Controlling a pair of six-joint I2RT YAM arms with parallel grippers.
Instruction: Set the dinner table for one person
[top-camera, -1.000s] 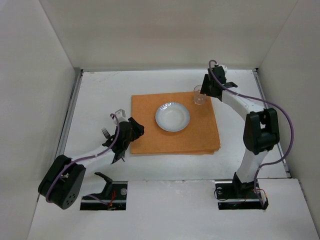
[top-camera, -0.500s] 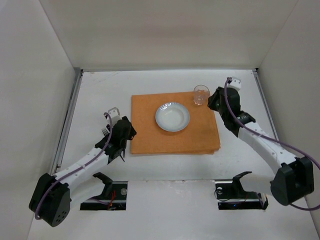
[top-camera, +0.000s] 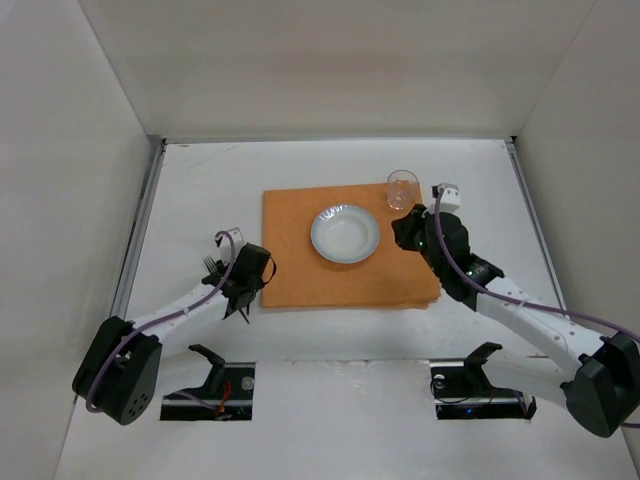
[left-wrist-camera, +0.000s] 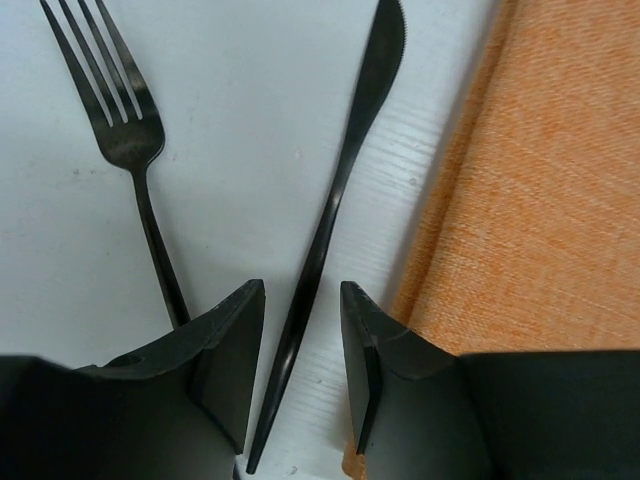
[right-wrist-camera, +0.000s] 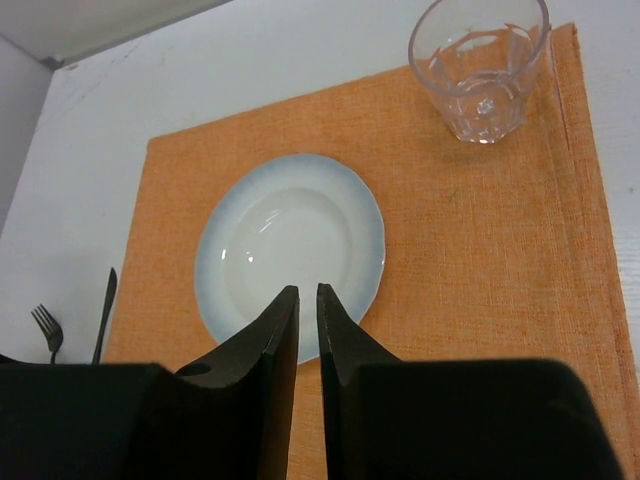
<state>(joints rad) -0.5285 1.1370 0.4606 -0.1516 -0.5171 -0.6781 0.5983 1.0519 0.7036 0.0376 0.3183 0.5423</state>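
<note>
An orange placemat (top-camera: 400, 270) lies mid-table on the white dinner table (top-camera: 200, 180). On it are a white plate (top-camera: 345, 233) and a clear glass (top-camera: 402, 189) at its far right corner. A black fork (left-wrist-camera: 130, 150) and black knife (left-wrist-camera: 345, 170) lie side by side just left of the mat. My left gripper (left-wrist-camera: 302, 295) is open low over the knife's handle, one jaw on each side with a gap to both. My right gripper (right-wrist-camera: 308, 290) hovers over the mat right of the plate (right-wrist-camera: 290, 240), jaws nearly together and empty.
White walls enclose the table on three sides. The glass (right-wrist-camera: 480, 65) stands just beyond and to the right of my right gripper (top-camera: 397, 228). The fork's tines (top-camera: 210, 264) show beside my left gripper (top-camera: 244, 276). Both arm bases sit at the near edge.
My right gripper left the glass, closed its jaws and swung to hover right of the plate. My left gripper shifted slightly nearer along the mat's left edge, its jaws narrowing around the knife handle.
</note>
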